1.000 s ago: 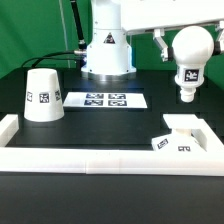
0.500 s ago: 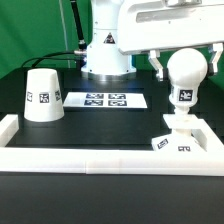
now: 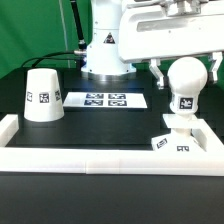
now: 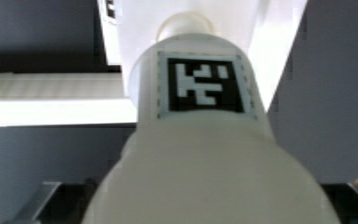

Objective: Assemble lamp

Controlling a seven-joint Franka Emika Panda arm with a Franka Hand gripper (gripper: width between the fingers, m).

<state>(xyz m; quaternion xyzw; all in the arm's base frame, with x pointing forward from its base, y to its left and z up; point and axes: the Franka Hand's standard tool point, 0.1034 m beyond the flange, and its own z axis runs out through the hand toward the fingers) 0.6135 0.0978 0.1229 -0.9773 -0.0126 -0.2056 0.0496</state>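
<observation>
My gripper (image 3: 186,70) is shut on the round white bulb (image 3: 186,82) and holds it upright, stem down. The stem end meets the top of the small square base (image 3: 181,137), which lies by the front rail at the exterior view's right. I cannot tell whether the stem is seated. The truncated-cone shade (image 3: 42,96) stands on the table at the exterior view's left, apart from the gripper. In the wrist view the bulb (image 4: 202,130) with its tag fills the picture, and only the finger edges show in the corners.
The marker board (image 3: 105,99) lies flat in the middle of the black table, in front of the arm's white pedestal (image 3: 106,55). A white raised border rail (image 3: 100,161) runs along the front and up both sides.
The gripper has come down with the bulb. The stem has gone from well above the base to touching its top.
</observation>
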